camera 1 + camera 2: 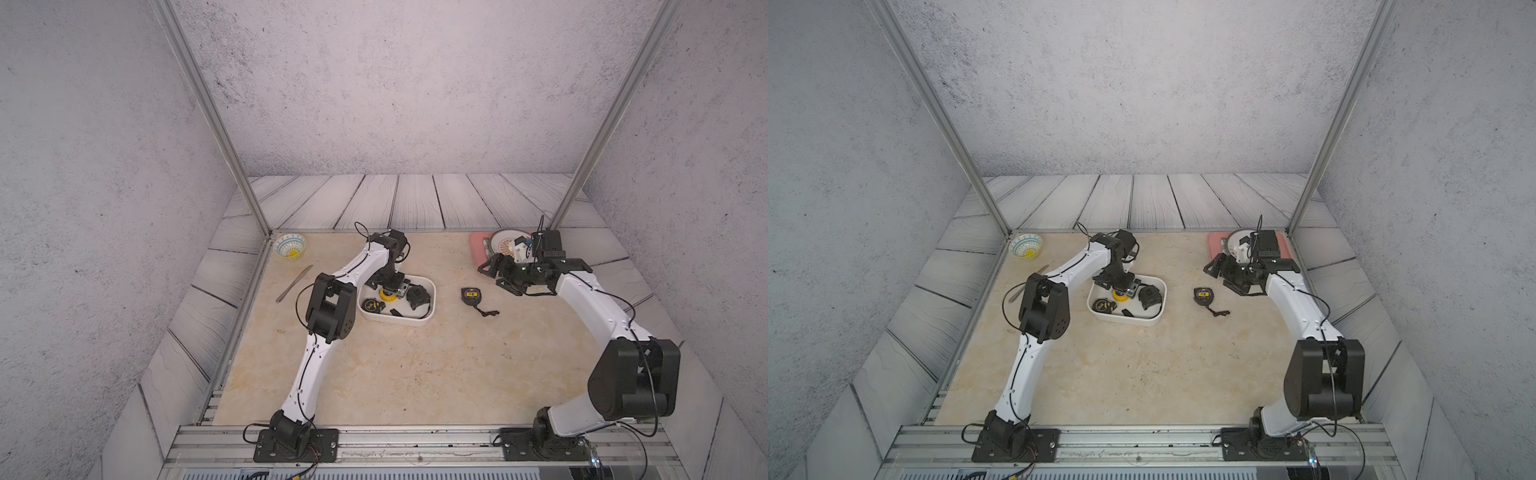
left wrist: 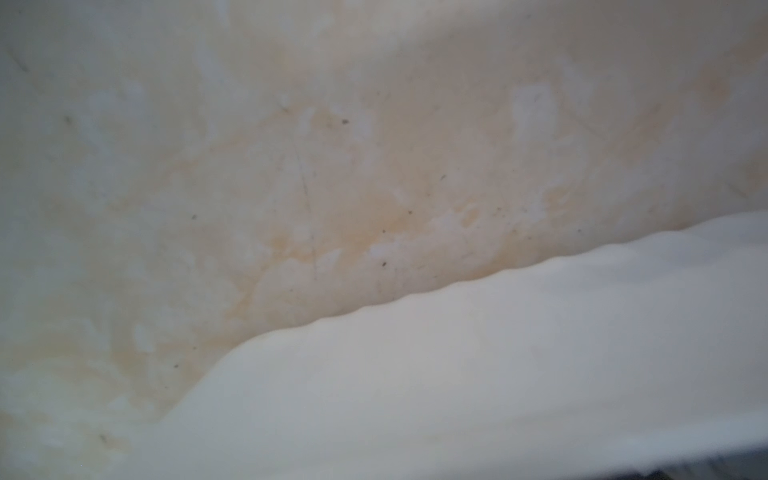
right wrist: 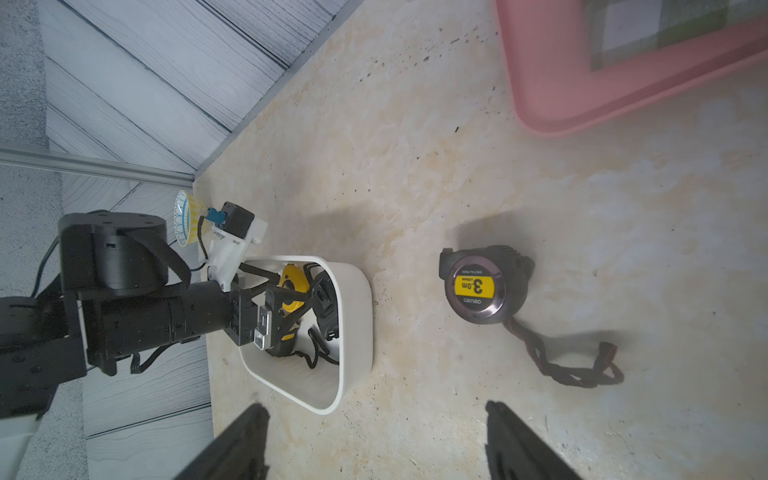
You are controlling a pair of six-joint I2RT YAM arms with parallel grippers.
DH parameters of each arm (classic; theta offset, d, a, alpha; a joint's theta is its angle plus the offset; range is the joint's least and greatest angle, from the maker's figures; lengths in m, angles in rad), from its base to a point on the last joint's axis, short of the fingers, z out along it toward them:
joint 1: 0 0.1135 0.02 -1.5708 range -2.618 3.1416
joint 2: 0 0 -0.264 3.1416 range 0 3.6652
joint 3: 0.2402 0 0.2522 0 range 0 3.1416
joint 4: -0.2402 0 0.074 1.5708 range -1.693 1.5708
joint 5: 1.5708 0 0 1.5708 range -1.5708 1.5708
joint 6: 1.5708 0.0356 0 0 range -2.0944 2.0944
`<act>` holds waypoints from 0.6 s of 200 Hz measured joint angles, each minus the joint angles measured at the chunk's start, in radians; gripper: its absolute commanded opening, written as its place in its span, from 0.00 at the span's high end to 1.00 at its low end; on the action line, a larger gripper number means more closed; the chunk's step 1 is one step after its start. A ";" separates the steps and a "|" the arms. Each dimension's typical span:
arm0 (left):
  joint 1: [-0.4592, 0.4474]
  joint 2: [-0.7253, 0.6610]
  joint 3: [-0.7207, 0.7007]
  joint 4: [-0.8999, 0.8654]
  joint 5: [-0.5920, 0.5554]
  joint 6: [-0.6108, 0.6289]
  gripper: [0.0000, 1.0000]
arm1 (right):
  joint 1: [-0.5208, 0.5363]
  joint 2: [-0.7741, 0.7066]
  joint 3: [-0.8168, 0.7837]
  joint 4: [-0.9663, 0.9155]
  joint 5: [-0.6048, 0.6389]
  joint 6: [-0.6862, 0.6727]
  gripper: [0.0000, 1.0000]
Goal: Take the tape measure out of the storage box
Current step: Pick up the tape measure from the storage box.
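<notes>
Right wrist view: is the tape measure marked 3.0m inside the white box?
No, the tape measure lies on the bare tabletop, apart from the storage box.

Table (image 1: pixel 395 374): carrying everything below.
Storage box (image 1: pixel 399 322): sitting left of centre, towards the back.
Near tape measure (image 1: pixel 371 305): lying in the storage box, at its near left corner.
End tape measure (image 1: pixel 417 297): lying in the storage box, at its right end.
Loose tape measure (image 1: pixel 471 294): lying on the table right of the storage box, apart from it.
Bowl (image 1: pixel 289 245): sitting in the far left corner.
Knife (image 1: pixel 294 283): lying in front of the bowl, left of the storage box.
Tray (image 1: pixel 478 245): sitting in the far right corner.
Plate (image 1: pixel 500 241): resting on the tray.
Left gripper (image 1: pixel 390 290): reaching down into the storage box's far left part.
Right gripper (image 1: pixel 496 276): hanging in front of the tray, behind the loose tape measure and to its right.
</notes>
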 measured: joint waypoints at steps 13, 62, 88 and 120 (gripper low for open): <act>0.000 0.000 0.000 0.002 0.015 0.009 0.02 | 0.000 0.000 0.000 0.000 0.000 0.000 0.16; 0.000 0.000 0.000 0.005 0.038 0.026 0.07 | 0.000 0.000 0.000 -0.001 0.001 0.001 0.16; 0.000 0.001 -0.014 0.016 0.031 0.031 0.15 | 0.000 0.000 0.000 0.000 0.002 0.002 0.16; 0.000 0.009 -0.018 0.019 0.012 0.031 0.20 | 0.000 0.000 0.000 0.000 0.002 0.003 0.16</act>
